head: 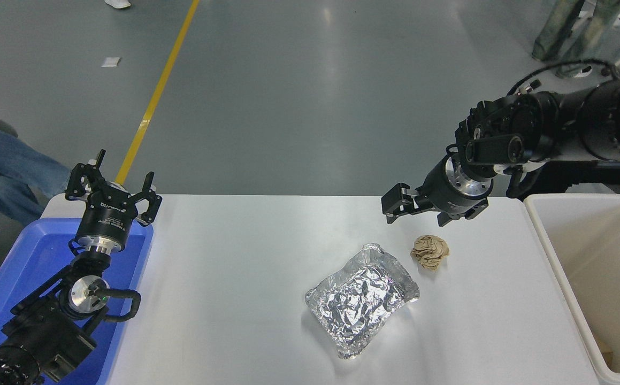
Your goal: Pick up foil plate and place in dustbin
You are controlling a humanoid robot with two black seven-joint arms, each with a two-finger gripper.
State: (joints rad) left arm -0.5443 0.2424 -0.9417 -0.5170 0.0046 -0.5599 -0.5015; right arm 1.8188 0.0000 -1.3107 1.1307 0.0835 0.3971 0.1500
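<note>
Jaws open on right gripper (416,209), above table (foil plate (362,298) untouched).

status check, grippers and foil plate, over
Right gripper open, empty, above the table's far edge. Left gripper open, parked over blue tub. Foil plate untouched on table, dustbin at right. Crumpled paper ball beside plate.

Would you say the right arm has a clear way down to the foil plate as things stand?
Probably yes. The right gripper hangs open above the table's far side, the foil plate lies uncovered nearer the camera, and only the paper ball sits beside its far corner, apart from it.
</note>
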